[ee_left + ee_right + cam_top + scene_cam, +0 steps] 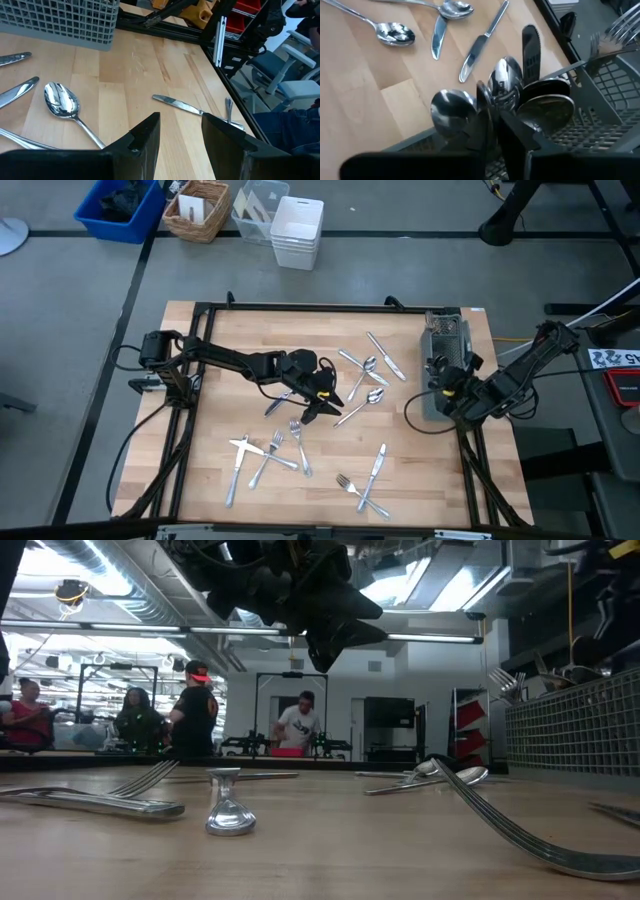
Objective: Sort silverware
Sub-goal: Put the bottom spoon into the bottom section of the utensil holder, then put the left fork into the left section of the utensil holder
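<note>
Caddy (600,100) mesh hides spoons' (506,82) handles.

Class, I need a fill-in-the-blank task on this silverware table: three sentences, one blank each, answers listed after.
1. The right tool is over the mesh caddy, where several ____ stand bowl-up.
2. The left tool hovers over the table with its fingers ____.
3. The caddy stands at the table's ____ edge, seen from above.

Answers: spoons; open; right
</note>
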You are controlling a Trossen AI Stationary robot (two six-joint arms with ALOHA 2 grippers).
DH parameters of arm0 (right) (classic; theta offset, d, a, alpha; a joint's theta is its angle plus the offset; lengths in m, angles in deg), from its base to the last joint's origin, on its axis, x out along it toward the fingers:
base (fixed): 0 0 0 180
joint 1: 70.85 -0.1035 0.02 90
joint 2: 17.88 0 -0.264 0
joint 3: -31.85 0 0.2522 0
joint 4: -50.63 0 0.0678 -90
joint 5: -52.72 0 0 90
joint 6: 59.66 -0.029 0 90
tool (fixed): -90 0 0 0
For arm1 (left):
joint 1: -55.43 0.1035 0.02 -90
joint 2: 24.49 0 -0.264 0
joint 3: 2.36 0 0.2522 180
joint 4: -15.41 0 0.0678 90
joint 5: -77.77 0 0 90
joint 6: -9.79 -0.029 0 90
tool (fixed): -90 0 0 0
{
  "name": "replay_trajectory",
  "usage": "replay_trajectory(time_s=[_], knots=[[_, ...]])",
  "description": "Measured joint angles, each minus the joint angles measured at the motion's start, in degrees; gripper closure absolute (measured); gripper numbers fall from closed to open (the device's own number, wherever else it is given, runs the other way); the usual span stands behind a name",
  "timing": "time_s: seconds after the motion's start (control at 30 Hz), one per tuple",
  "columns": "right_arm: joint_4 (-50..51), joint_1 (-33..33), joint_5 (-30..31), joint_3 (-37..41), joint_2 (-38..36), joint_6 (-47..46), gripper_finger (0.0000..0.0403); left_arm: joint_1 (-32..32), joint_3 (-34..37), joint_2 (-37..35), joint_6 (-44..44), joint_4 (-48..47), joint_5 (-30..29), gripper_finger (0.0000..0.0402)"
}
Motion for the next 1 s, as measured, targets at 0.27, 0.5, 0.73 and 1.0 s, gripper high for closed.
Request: replay_trajectory(time_s=[0.27, 0.5, 0.73, 1.0], knots=[[0.0, 0.0, -2.8, 0.0, 0.0, -0.3, 0.0291, 0.0, 0.0, 0.0, -0.1, 0.0, 0.0, 0.0265], [-0.1, 0.0, -9.9, 0.0, 0.0, 0.2, 0.0257, 0.0, 0.0, 0.0, -2.4, 0.0, 0.0, 0.0265], [-0.1, 0.0, -11.9, -1.3, 0.0, 0.9, 0.0256, 0.0, 0.0, 0.0, -2.4, 0.0, -2.0, 0.0265], [0.0, 0.0, -13.3, -8.0, 0.0, 6.3, 0.0255, 0.1, 0.0, 0.0, -0.1, -0.1, -4.0, 0.0265]])
